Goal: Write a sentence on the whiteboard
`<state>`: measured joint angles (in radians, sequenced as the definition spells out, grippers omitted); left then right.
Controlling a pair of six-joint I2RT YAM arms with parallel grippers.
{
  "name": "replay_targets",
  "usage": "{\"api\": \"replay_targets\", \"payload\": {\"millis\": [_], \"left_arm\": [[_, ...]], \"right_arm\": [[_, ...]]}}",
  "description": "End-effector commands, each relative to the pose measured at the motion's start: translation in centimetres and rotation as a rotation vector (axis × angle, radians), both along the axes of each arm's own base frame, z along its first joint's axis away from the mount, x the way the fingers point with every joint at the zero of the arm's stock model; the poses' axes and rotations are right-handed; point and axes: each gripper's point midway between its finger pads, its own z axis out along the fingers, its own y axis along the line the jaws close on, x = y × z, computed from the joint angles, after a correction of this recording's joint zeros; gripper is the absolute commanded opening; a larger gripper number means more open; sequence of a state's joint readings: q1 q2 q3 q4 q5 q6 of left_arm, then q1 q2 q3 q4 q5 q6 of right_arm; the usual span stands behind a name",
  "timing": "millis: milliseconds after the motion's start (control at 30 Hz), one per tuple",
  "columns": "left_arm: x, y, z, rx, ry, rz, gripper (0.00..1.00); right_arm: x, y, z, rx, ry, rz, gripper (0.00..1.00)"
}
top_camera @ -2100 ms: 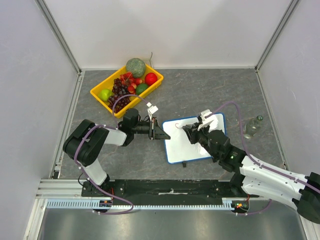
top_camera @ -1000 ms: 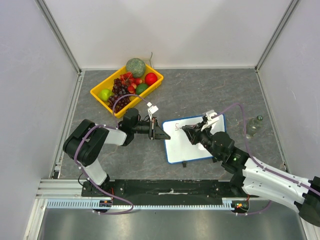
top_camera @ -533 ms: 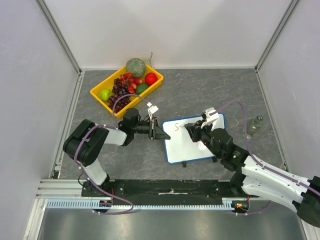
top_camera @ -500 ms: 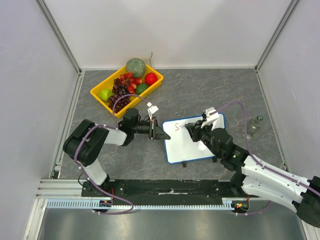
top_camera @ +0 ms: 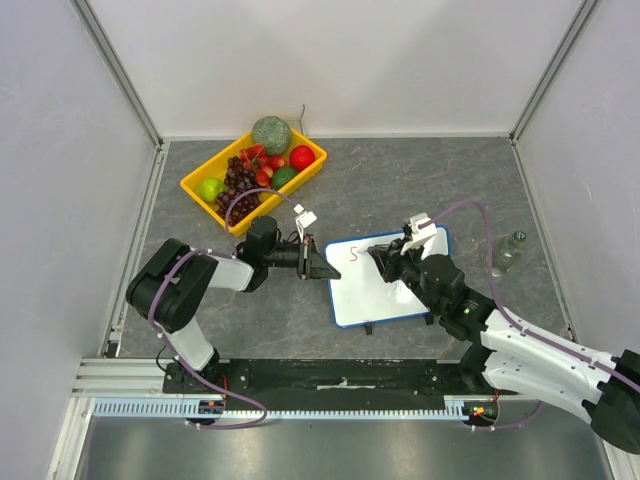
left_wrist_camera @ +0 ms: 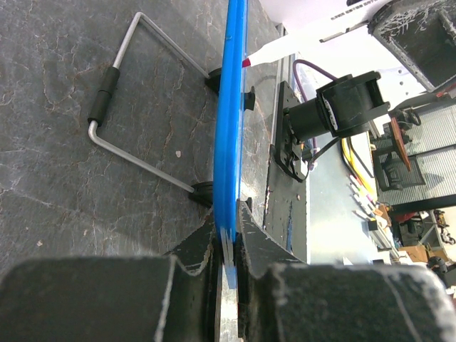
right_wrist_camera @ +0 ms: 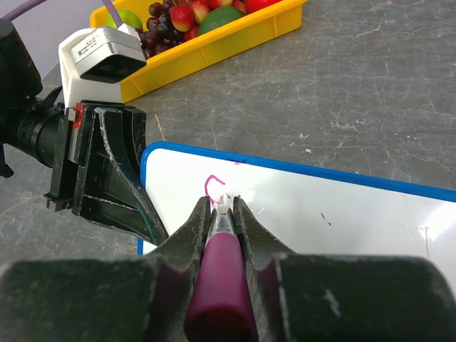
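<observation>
Blue-rimmed whiteboard [top_camera: 372, 300]: left tool [left_wrist_camera: 226, 239] clamps its left edge; right tool [right_wrist_camera: 222, 212] grips marker [right_wrist_camera: 219, 274]; white surface open rightward.

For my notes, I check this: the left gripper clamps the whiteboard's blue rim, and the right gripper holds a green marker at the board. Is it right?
Not quite. The right wrist view shows a purple marker, not green, in the right gripper, its tip at the whiteboard. The left gripper does clamp the blue rim.
</observation>
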<state>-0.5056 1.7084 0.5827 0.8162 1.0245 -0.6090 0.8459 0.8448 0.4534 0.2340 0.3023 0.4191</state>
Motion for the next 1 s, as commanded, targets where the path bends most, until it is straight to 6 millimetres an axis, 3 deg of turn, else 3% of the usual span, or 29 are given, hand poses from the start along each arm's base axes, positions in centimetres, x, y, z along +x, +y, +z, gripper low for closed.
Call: {"api": "replay_targets", "payload": {"millis": [0, 367, 633, 967], "left_arm": [[-0.3, -0.1, -0.3, -0.006, -0.048, -0.045, 0.02], [-0.3, -0.1, -0.4, -0.005, -0.047, -0.047, 0.02], [-0.3, -0.2, -0.3, -0.006, -0.048, -0.048, 0.02], [-0.2, -0.2, -0.3, -0.005, -0.049, -0.047, 0.02]], "right_arm": [[0.3, 0.1, 0.2, 0.015, -0.006, -0.008, 0.00], [0.7, -2.2, -1.0, -0.031, 0.019, -0.097, 0.00], [0.8, -2.8, -0.7, -0.032, 0.014, -0.105, 0.00], [0.4, -1.3, 4.3, 0.081, -0.054, -0.033, 0.00]]}}
